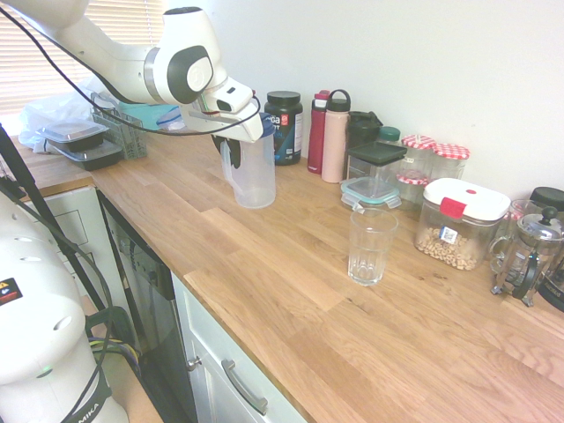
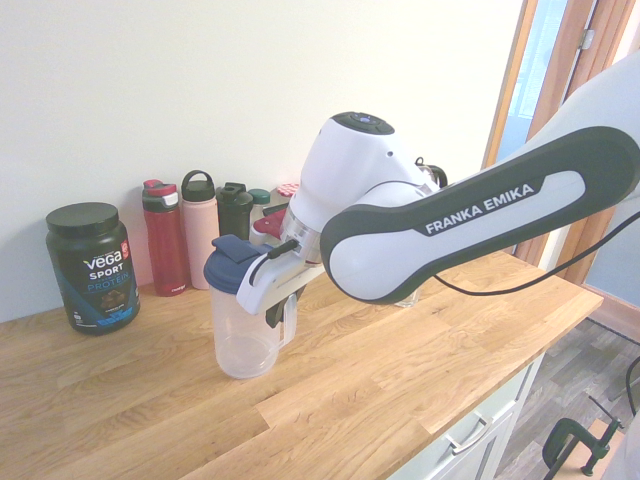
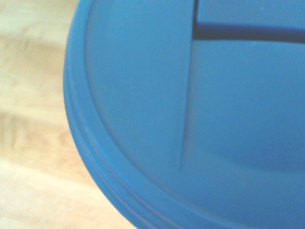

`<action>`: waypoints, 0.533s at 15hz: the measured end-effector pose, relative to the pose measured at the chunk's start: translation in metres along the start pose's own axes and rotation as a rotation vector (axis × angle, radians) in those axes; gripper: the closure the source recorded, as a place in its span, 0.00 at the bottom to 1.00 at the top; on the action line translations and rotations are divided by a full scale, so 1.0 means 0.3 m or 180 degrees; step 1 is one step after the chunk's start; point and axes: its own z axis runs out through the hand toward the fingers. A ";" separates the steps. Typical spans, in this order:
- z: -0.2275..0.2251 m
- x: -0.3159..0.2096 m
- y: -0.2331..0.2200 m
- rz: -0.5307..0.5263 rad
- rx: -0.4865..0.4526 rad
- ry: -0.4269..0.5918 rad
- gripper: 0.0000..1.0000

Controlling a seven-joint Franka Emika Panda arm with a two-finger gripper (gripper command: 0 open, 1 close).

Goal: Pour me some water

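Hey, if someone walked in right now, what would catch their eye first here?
Most likely the white Franka arm with its gripper shut on the handle of a clear pitcher with a blue lid, at the bottles lined up along the wall. Next, the empty glass tumbler standing alone mid-counter, well apart from the pitcher. The black Vega protein tub by the wall also stands out.

Bright, even daylight in both exterior views; window blinds (image 1: 35,66) blown out, soft short shadows on the worktop (image 1: 291,291). Wide-angle bending at the edges. Wrist view badly out of focus: blue lid (image 3: 200,119) fills it, wood grain smeared.
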 end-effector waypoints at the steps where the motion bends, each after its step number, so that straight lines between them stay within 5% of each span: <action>1: -0.003 -0.005 -0.001 -0.0021 -0.0023 -0.0009 1.00; 2: -0.006 -0.005 0.000 -0.0014 -0.0045 -0.0013 1.00; 3: -0.006 0.000 0.004 0.0035 -0.0072 -0.0021 0.00; 8: -0.015 0.031 0.021 0.0162 -0.0158 -0.0039 0.00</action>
